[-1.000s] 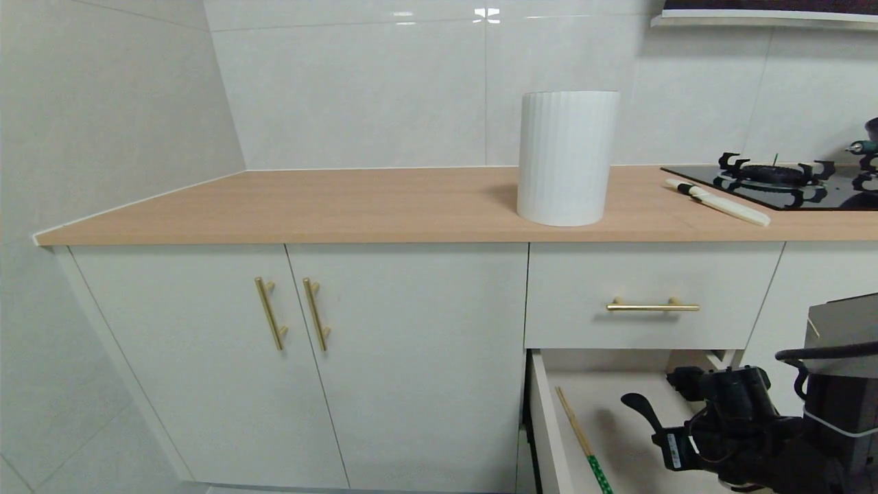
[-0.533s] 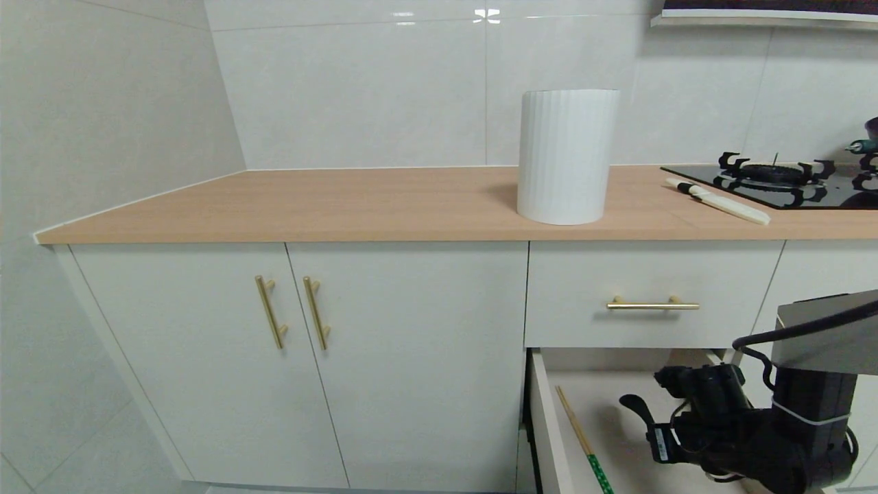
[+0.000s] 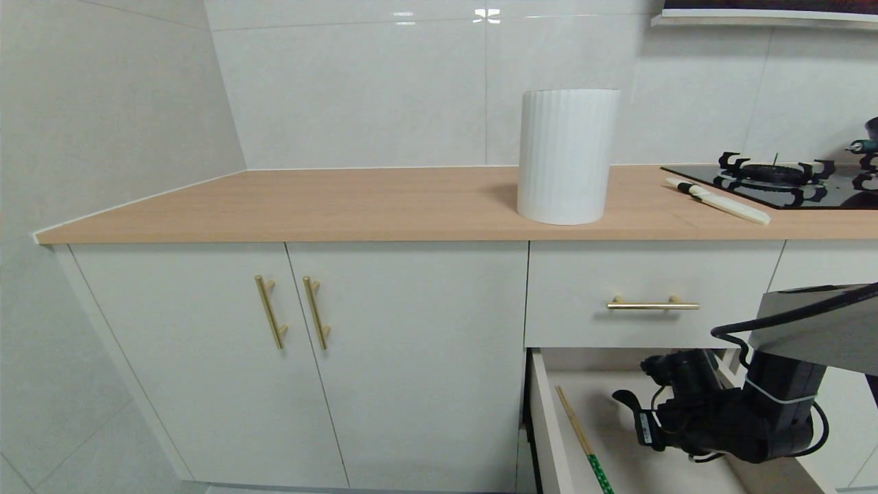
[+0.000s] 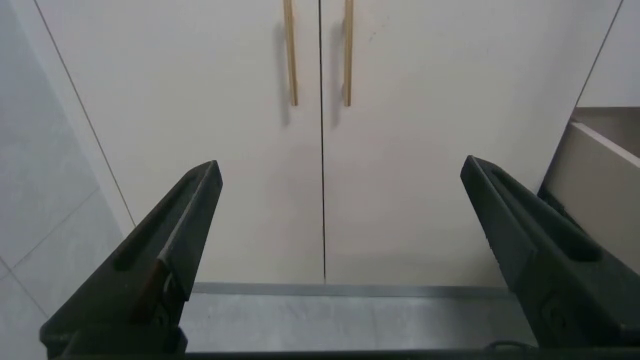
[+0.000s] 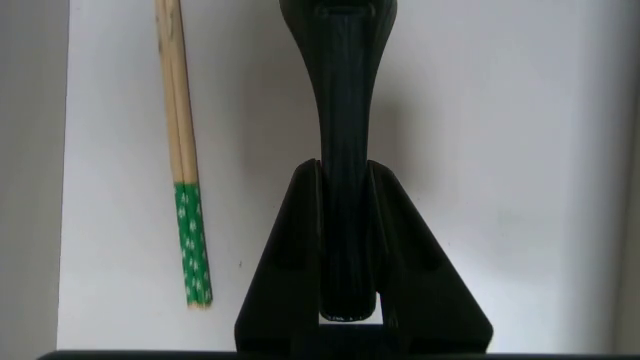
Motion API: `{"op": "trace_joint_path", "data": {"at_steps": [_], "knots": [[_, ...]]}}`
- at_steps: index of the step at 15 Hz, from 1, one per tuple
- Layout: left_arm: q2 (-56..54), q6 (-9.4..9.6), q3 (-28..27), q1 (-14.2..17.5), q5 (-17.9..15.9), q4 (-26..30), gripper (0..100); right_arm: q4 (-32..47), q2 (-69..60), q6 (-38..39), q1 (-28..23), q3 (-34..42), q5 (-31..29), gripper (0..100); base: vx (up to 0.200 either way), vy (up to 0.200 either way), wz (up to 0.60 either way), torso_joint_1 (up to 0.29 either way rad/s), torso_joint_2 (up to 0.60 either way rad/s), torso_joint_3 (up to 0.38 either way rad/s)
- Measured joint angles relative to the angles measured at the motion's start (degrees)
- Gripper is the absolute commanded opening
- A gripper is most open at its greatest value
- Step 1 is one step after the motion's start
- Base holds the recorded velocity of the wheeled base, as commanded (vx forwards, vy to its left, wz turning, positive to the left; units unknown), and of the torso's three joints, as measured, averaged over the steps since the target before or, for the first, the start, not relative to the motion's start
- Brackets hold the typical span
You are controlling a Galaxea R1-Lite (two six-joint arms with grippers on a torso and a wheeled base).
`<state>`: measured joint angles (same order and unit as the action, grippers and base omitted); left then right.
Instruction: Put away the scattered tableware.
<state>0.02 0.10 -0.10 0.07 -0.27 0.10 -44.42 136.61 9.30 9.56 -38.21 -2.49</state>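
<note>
right gripper point(image 5: 345, 295) over the open drawer point(image 3: 547, 418), its jaws closed narrow on the handle of a black spoon point(image 5: 340, 120). the spoon's long axis runs straight out from the jaws, bowl end farthest from the wrist. it lies roughly parallel to the chopsticks point(image 5: 185, 180), which rest on the drawer floor along the wall on the robot's left. spoon and chopsticks are side by side but apart. whether the spoon touches the floor cannot be told. judged step: setting the spoon down, which calls for lowering along this same axis and opening clear of the chopsticks. left gripper point(image 4: 340, 260) has its jaws wide and empty, facing the cabinet doors point(image 4: 320, 150), well apart from the drawer. a knife point(image 3: 720, 201) lies on the counter point(image 3: 343, 206) on the right arm's side.
</note>
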Motion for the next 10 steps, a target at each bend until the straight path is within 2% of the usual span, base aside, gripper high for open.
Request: {"op": "trace_joint_path", "data": {"at_steps": [2, 3, 10], "knots": [[0.00, 0.00, 0.00, 0.00, 0.00, 0.00, 100, -0.11, 0.57, 0.02, 0.00, -0.49, -1.26, 0, 0.000, 0.000, 0.00, 0.000, 0.00, 0.000], [0.00, 0.00, -0.01, 0.00, 0.02, 0.00, 100, -0.13, 0.83, 0.09, 0.00, -0.68, -1.65, 100, 0.000, 0.000, 0.00, 0.000, 0.00, 0.000], [0.00, 0.00, 0.00, 0.00, 0.00, -0.02, 100, -0.20, 1.24, 0.52, 0.00, -0.88, -1.74, 100, 0.000, 0.000, 0.00, 0.000, 0.00, 0.000]]}}
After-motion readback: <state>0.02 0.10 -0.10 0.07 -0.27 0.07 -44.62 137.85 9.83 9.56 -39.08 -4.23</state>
